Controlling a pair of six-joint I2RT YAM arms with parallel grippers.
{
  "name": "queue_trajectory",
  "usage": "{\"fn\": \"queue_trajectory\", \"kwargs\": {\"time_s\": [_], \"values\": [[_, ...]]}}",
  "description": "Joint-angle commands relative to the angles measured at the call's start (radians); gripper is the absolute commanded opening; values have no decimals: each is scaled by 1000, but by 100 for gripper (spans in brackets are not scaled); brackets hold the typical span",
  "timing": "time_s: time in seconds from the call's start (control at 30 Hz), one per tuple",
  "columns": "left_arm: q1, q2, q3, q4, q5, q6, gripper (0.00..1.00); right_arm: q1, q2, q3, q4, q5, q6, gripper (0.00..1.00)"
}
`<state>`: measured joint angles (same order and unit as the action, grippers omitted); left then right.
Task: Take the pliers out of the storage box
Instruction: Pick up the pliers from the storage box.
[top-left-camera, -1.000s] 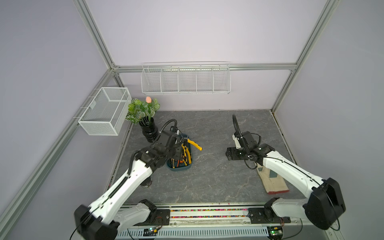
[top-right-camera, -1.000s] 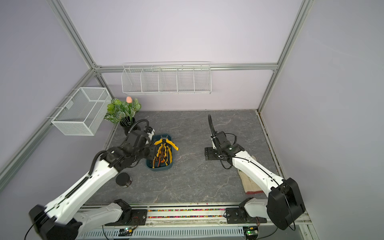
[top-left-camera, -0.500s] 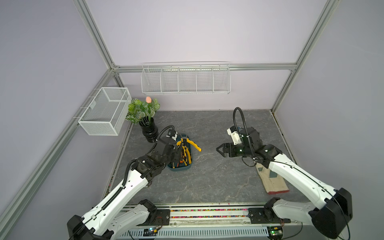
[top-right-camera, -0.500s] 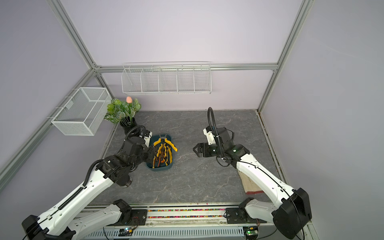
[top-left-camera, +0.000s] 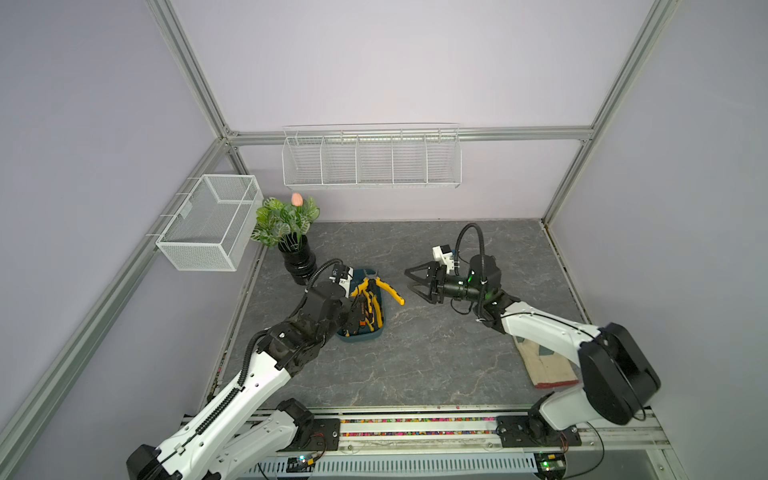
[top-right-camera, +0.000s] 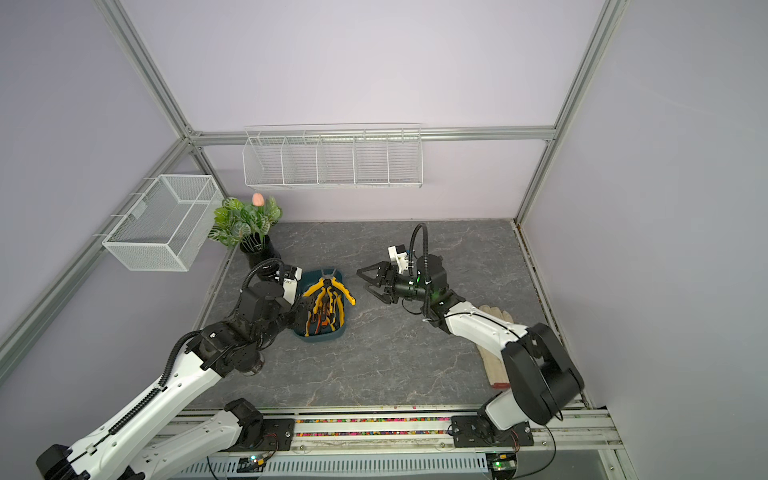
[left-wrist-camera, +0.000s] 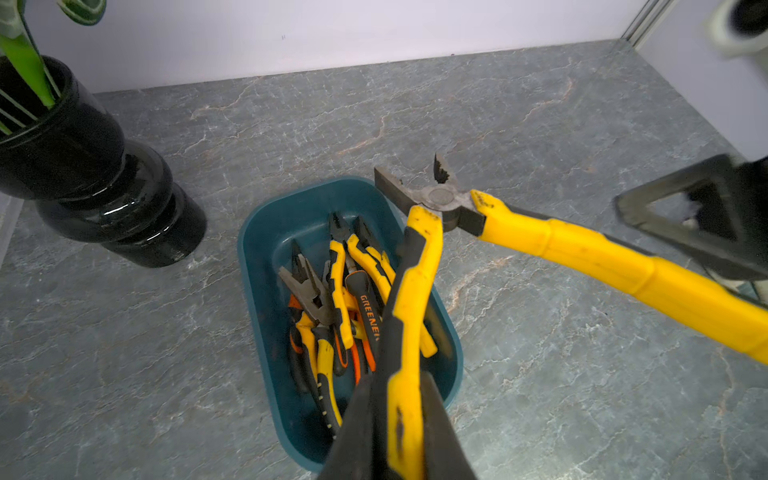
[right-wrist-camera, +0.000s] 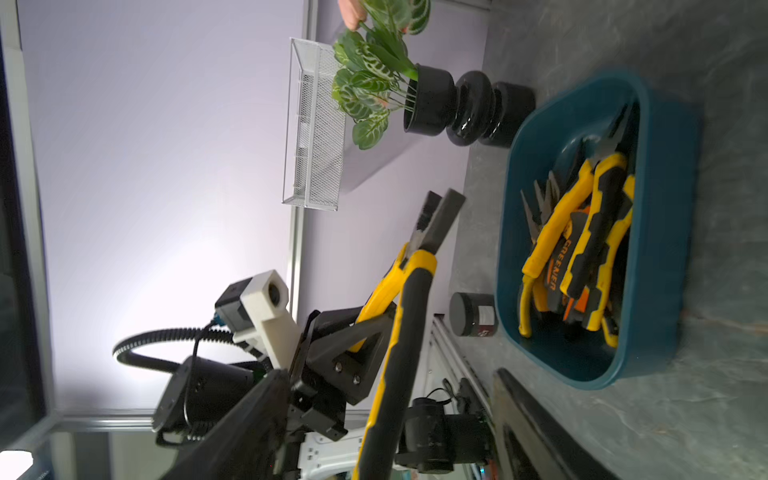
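One pliers (left-wrist-camera: 440, 199) is held above the storage box (left-wrist-camera: 266, 249), a handle clamped in the left tool (left-wrist-camera: 399, 419); a handover to the wide-apart right tool (top-left-camera: 407, 278) seems called for.

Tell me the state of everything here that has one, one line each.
Dark teal plastic storage box: holds several pliers.
Left gripper: shut on one handle of the yellow-handled blunt-nosed pliers.
Those pliers: lifted above the box, handles spread, jaws open.
Right gripper: open, by the free handle.
Black vase: upright.
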<state>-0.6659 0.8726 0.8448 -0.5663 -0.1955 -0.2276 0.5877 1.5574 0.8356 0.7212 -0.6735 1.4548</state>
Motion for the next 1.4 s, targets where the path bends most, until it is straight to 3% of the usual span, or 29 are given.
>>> {"fn": "queue_trajectory", "kwargs": {"time_s": [0.0, 0.23, 0.63, 0.83, 1.03, 1.23, 1.33, 1.37], "values": [[-12, -54, -10, 139, 14, -10, 0, 24, 18, 2, 253, -22, 211, 76], [-26, -54, -18, 164, 51, 3, 0, 76, 140, 71, 354, -13, 318, 75], [-118, -85, -41, 188, 87, 19, 0, 116, 306, 210, 362, -12, 310, 68], [-123, -87, -40, 164, 62, 15, 0, 116, 274, 217, 233, -24, 208, 30], [-124, -51, -29, 166, 81, 9, 0, 114, 189, 233, -19, -24, 7, 8], [-124, -38, -28, 164, 83, -6, 0, 115, 169, 253, -46, -46, -19, 6], [-123, -27, -25, 163, 89, -15, 29, 114, 162, 260, -40, -53, -22, 7], [-124, -21, -23, 162, 95, -15, 34, 115, 158, 263, -39, -56, -21, 7]]}}
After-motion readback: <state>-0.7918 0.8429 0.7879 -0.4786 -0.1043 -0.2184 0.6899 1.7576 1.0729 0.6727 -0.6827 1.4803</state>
